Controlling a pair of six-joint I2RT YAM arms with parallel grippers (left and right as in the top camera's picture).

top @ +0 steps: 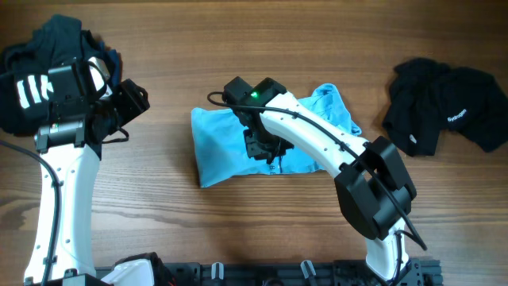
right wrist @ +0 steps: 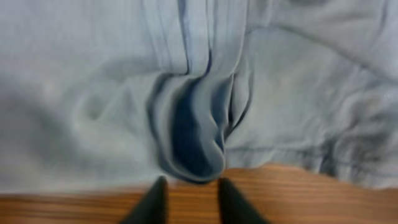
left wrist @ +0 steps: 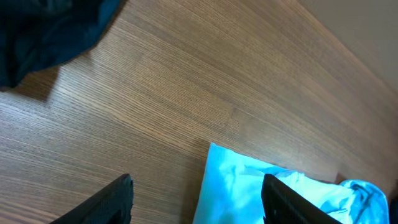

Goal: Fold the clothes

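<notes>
Sky-blue T-shirt (top: 226, 151) lies part-folded mid-table (top: 159, 199); right hand (right wrist: 191, 200) at its edge, fingers slightly parted, grasping nothing, bunched ridge just ahead; we've just let go there; left hand (left wrist: 198, 199) released, hovering beside the shirt; no containers in view; dark heap (top: 48, 40) and black garment (top: 444, 103) lie loose.

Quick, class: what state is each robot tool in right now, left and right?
Left tool: open, holding nothing.
Right tool: slightly open, nothing between its tips, at a fold of the light-blue T-shirt.
</notes>
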